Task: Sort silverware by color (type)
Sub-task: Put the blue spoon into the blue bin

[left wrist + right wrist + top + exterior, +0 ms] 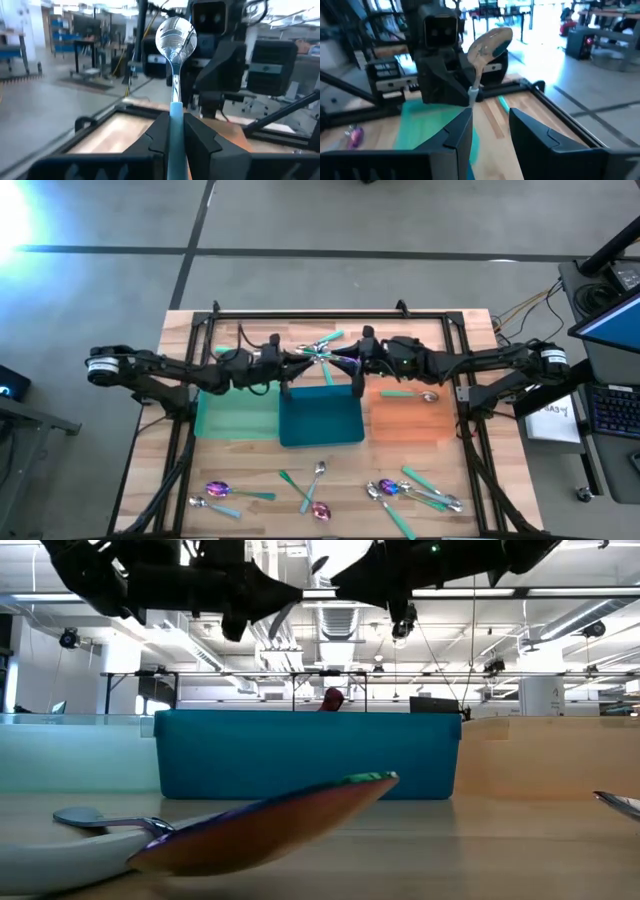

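Above teal tray [320, 425]: both grippers are meeting.
Left gripper [174, 131]: clamping teal-handled spoon [174, 55].
Right gripper [490, 131]: fingers spread, empty.

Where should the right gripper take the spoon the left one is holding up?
Likely the thin silver neck of the spoon, below its bowl: the left gripper is shut on the teal handle. The open right gripper faces it, so approach head-on.

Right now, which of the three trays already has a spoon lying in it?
The orange tray, on the right arm's side. A teal-handled spoon lies across its far part. The green tray and the blue tray between them show no spoon inside.
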